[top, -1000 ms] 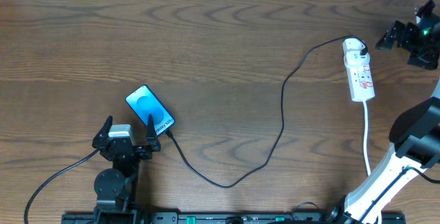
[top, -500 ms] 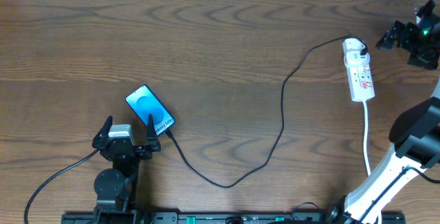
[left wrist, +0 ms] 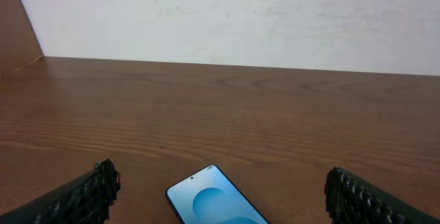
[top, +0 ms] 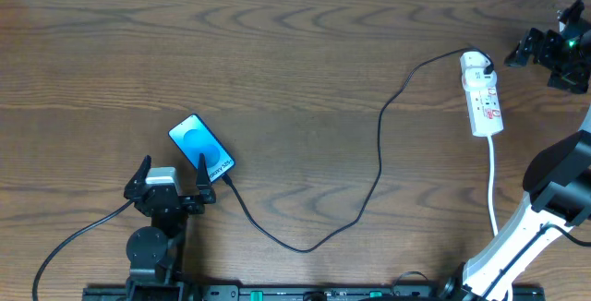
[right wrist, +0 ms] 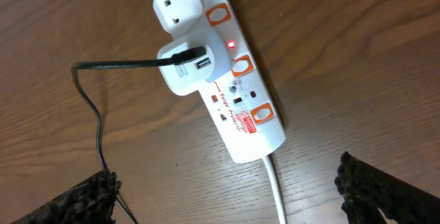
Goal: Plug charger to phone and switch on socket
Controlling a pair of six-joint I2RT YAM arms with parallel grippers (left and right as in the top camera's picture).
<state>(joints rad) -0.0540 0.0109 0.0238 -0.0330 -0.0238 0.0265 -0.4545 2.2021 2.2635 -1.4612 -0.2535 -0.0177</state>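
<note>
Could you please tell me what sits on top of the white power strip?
On the socket sit a white adapter, holding the charger, and another white plug. Outlets beneath them are hidden.

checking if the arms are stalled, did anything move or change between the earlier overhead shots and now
Nothing visibly changed. The left gripper stays open beside the phone, the right gripper stays open near the socket, and the charger lies along the same curve between them.
</note>
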